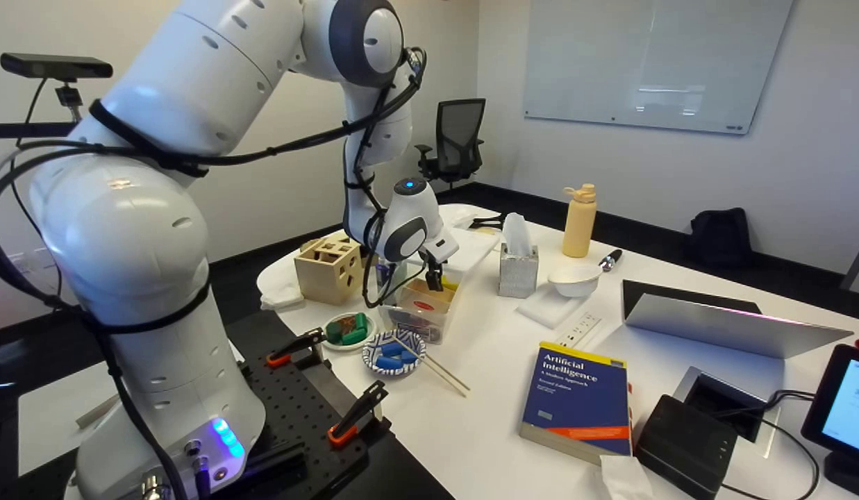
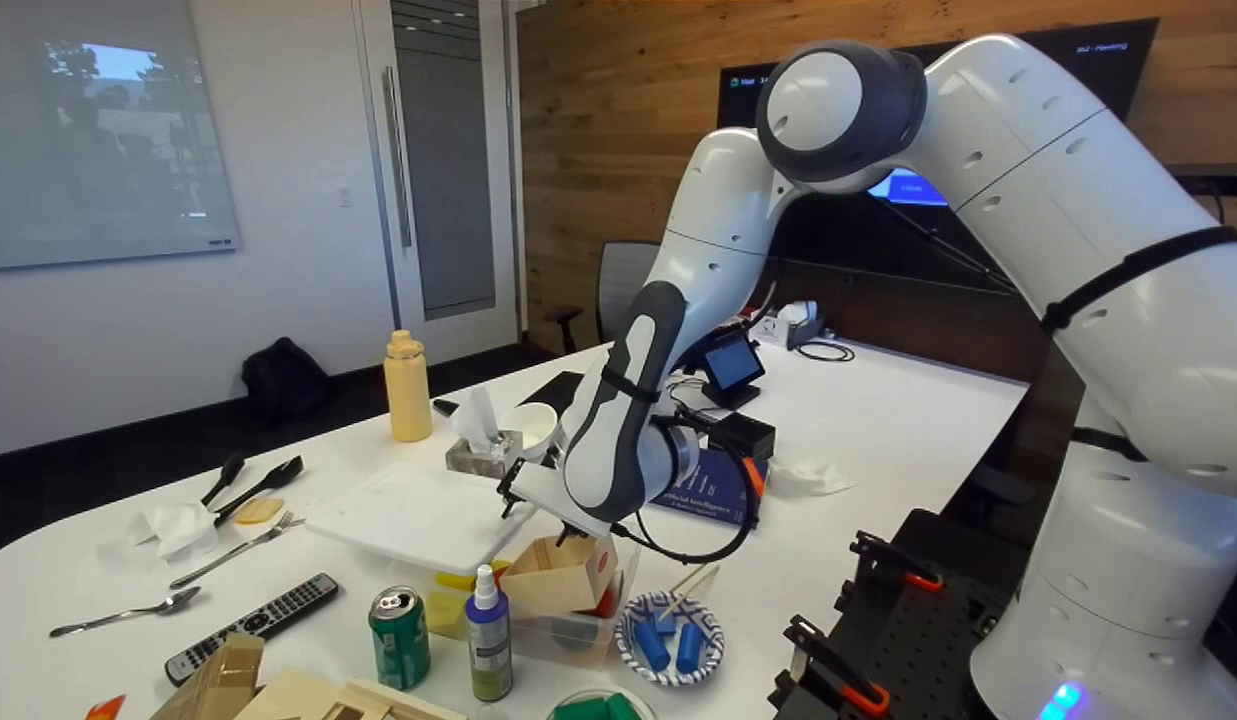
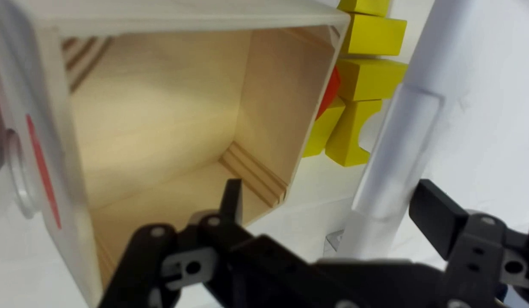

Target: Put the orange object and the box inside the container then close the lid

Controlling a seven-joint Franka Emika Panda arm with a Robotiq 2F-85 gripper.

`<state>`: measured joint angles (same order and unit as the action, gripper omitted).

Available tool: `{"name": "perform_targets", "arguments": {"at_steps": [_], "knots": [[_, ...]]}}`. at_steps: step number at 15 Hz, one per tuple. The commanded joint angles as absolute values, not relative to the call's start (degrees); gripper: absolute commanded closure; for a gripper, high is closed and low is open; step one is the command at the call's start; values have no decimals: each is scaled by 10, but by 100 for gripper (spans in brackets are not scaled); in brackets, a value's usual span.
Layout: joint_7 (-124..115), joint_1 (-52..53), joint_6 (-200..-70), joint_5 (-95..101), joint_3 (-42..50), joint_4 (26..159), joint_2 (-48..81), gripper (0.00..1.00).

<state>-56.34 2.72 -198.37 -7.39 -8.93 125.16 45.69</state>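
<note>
The clear container stands on the table; it also shows in an exterior view. An open pale wooden box with a red mark sits in it, tilted; the wrist view looks into this box. Yellow blocks and a red piece lie beside it. The whitish flat lid lies off the container, against its far side. My gripper is open and empty over the container, one finger over the box's opening, the other past a whitish translucent edge. A small orange thing is partly cut off.
A spray bottle and a green can stand close to the container. A patterned bowl with blue blocks and chopsticks, a plate with green blocks, the holed wooden box and a tissue box stand around it.
</note>
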Motion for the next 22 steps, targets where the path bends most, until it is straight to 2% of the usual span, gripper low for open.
{"name": "perform_targets", "arguments": {"at_steps": [1,3,4,5,10,13,14,16,17,22], "knots": [[-522,4,-1983,-101,-119,1228,479,0],[-510,-4,-1983,-102,-130,1220,491,0],[-506,-7,-1983,-103,-133,1216,497,25],[-500,-10,-1983,-104,-137,1212,502,26],[-491,-9,-1983,-114,-139,1199,506,66],[-486,-8,-1983,-125,-138,1198,508,86],[-482,-7,-1983,-128,-138,1198,508,87],[-480,-10,-1983,-131,-141,1202,507,98],[-480,-11,-1983,-131,-142,1208,502,100],[-477,-10,-1984,-134,-145,1266,449,100]]}}
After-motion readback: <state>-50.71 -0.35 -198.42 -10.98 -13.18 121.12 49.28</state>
